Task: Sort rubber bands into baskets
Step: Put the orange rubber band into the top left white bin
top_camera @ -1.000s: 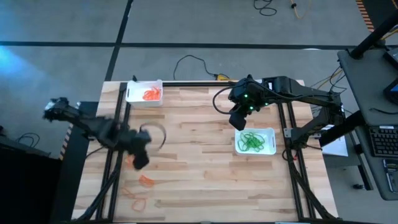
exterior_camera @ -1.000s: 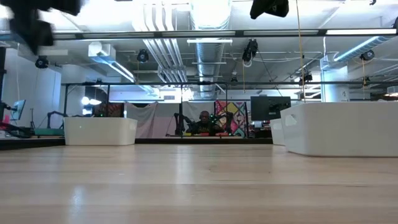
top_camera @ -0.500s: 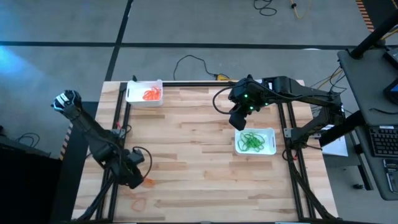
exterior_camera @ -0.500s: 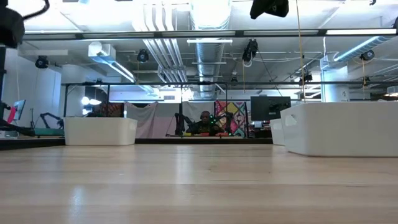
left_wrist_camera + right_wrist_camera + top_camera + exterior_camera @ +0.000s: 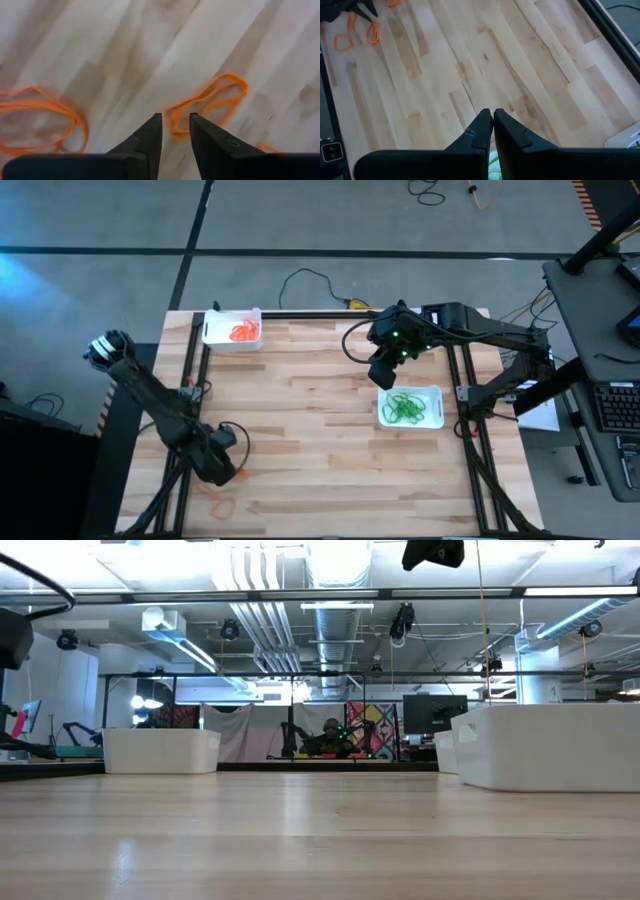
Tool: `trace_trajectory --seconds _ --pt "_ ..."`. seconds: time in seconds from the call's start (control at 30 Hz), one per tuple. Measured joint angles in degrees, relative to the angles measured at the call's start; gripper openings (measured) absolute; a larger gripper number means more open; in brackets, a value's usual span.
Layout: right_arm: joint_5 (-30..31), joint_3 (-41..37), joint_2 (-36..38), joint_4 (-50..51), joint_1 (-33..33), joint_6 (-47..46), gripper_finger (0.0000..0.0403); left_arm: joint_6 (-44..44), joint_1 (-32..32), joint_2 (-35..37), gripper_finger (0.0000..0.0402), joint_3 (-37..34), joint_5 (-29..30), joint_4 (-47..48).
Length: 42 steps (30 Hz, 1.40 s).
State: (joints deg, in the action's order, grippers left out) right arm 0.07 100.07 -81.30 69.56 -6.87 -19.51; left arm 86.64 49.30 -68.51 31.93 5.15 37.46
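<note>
My left gripper [image 5: 220,468] is low over the table's near left part. Its fingers are a little apart [image 5: 175,122], and the near end of an orange rubber band [image 5: 207,97] lies between the fingertips. I cannot tell whether they touch it. A second orange band [image 5: 40,117] lies beside it, and another [image 5: 222,505] lies nearer the front edge. My right gripper [image 5: 383,372] is shut and empty, held above the table beside the basket of green bands [image 5: 410,408]. A basket of orange bands [image 5: 232,329] stands at the far left. A third basket shows only in part.
Black frame rails [image 5: 190,380] run along both sides of the wooden table [image 5: 310,430]. A black cable [image 5: 310,278] lies by the far edge. In the low view three white baskets [image 5: 160,751] [image 5: 550,745] stand on the table, with a room behind.
My left gripper has swung toward the table's near edge and gone down to the loose orange bands at the near left. My right gripper and the baskets have kept still.
</note>
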Motion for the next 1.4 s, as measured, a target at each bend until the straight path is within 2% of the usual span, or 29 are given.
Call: trace_trajectory --seconds 0.4,0.63,1.0,1.07,1.23,1.4 --pt "0.0 0.0 0.0 0.0 0.0 0.0 0.0013 0.5 0.0 -8.3 0.0078 1.0 -1.6 -0.1" --pt "0.0 0.0 0.0 0.0 0.0 0.0 0.0013 -3.6 0.0 -9.3 0.0078 3.8 -3.1 -1.2" --pt "0.0 0.0 0.0 0.0 0.0 0.0 0.0013 -3.6 0.0 -13.2 0.0076 4.0 -4.0 -1.4" --pt "0.0 0.0 0.0 0.0 0.0 0.0 0.0013 -3.6 -0.1 -13.6 0.0067 3.9 -4.4 -1.4" --pt "0.0 0.0 0.0 0.0 0.0 0.0 0.0013 -5.8 -1.4 -12.2 0.0008 4.3 -4.3 -0.7" --pt "0.0 0.0 0.0 0.0 0.0 0.0 0.0013 -11.7 -6.9 -7.4 0.0002 4.7 0.0 1.1"
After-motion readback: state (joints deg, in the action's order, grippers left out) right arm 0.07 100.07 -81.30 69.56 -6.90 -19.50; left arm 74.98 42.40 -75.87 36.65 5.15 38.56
